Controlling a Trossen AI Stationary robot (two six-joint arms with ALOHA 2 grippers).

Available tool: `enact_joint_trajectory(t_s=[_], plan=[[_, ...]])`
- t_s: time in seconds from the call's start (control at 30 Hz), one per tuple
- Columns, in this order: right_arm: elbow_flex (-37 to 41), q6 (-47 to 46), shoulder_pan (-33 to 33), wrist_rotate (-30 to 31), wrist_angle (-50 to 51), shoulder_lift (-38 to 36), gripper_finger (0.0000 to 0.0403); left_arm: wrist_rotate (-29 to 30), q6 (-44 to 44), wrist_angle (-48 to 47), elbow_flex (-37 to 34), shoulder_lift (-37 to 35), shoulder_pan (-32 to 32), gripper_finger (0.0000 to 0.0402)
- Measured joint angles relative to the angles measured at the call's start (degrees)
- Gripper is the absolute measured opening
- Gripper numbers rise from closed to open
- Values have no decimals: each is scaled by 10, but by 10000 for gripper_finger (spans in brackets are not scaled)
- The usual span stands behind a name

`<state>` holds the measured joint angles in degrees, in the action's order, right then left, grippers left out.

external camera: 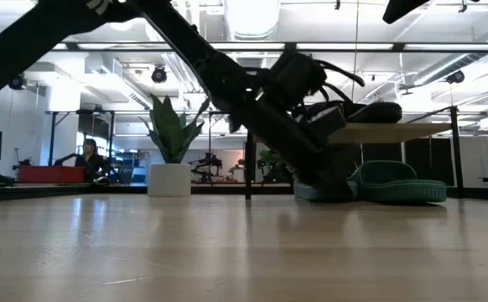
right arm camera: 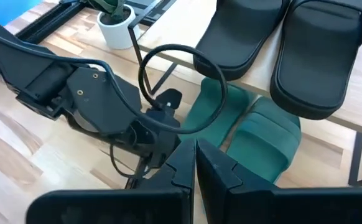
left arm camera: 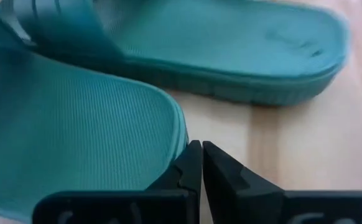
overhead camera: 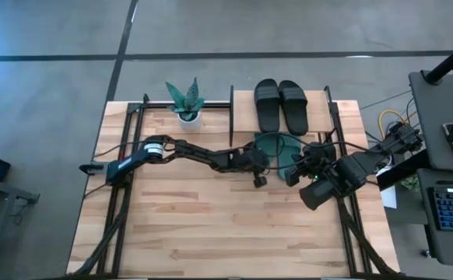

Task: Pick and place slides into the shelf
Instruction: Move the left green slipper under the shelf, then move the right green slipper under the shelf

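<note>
Two teal slides [overhead camera: 279, 152] lie side by side on the table under the shelf's top board [overhead camera: 320, 117]; the low view shows them [external camera: 395, 182] below the board [external camera: 386, 130]. Two black slides [overhead camera: 281, 105] rest sole-down on that board. My left gripper [overhead camera: 265, 161], shut, is at the teal pair's left side; its wrist view shows its fingertips [left arm camera: 201, 155] at the nearer teal slide [left arm camera: 75, 137]. My right gripper [overhead camera: 293, 175], shut, hovers just near of the teal pair [right arm camera: 246, 127], above the table. My left gripper's shut fingers come in low from the table's left. The outer side of one finger [left arm camera: 190, 158] lies against the rounded end rim [left arm camera: 182, 134] of the nearer teal slide. That slide lies flat on the table.
A potted plant [overhead camera: 186, 105] stands on the table left of the shelf. Thin black posts [overhead camera: 230, 117] and rails frame the shelf. The second teal slide [left arm camera: 231, 50] lies just beyond the first. Bare tabletop [overhead camera: 211, 225] spreads toward the near edge. A desk with a keyboard [overhead camera: 452, 210] stands to the right.
</note>
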<state>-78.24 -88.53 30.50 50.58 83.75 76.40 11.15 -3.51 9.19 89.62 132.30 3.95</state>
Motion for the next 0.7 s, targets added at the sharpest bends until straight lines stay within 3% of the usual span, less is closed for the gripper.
enact_joint_trajectory(t_s=[0.23, 0.5, 0.7], plan=[[14, -14, 0, -3, -1, 0, 9, 28, -4, -17, 3, 1, 10, 0], [40, -55, 19, -78, 4, 0, 9, 22, 2, 4, 2, -48, -21, 0], [84, -225, 43, -211, 52, -1, 9, -5, 26, -45, -2, -87, -59, 0]])
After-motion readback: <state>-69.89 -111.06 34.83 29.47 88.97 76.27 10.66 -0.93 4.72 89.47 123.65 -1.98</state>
